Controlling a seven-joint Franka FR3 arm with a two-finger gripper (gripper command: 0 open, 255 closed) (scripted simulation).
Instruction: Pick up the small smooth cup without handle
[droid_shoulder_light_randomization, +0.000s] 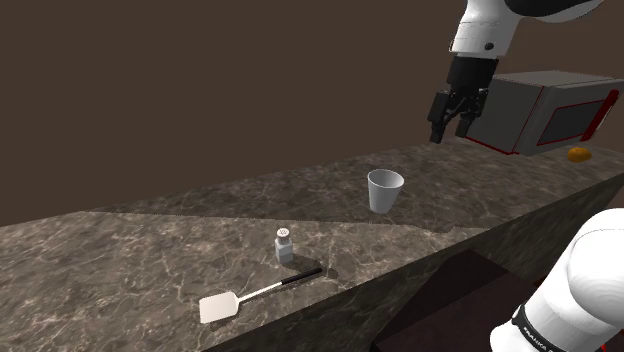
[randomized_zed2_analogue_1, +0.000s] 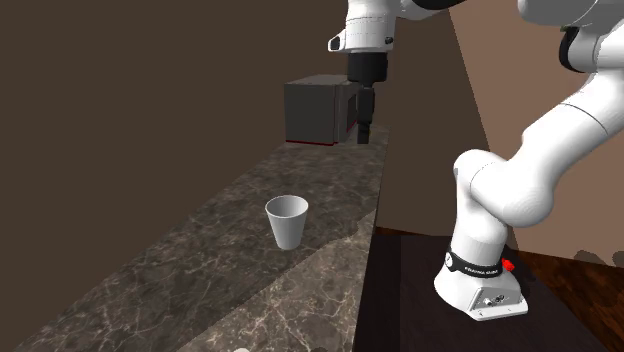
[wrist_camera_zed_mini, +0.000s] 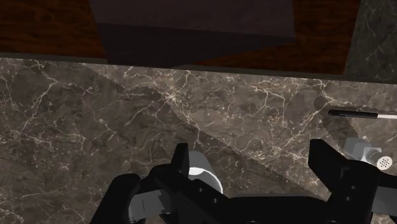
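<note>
Cup (wrist_camera_zed_mini: 202, 173): lower part hidden behind one finger of the gripper (wrist_camera_zed_mini: 249, 151).
Shaker (wrist_camera_zed_mini: 376, 159): almost wholly in view beside the other finger.
Spatula (wrist_camera_zed_mini: 359, 114): blade out of sight beyond the wrist view's edge.
Grey box appliance (droid_shoulder_light_randomization: 540, 105): kind unclear.
Orange item (droid_shoulder_light_randomization: 578, 154): too small to identify.
</note>
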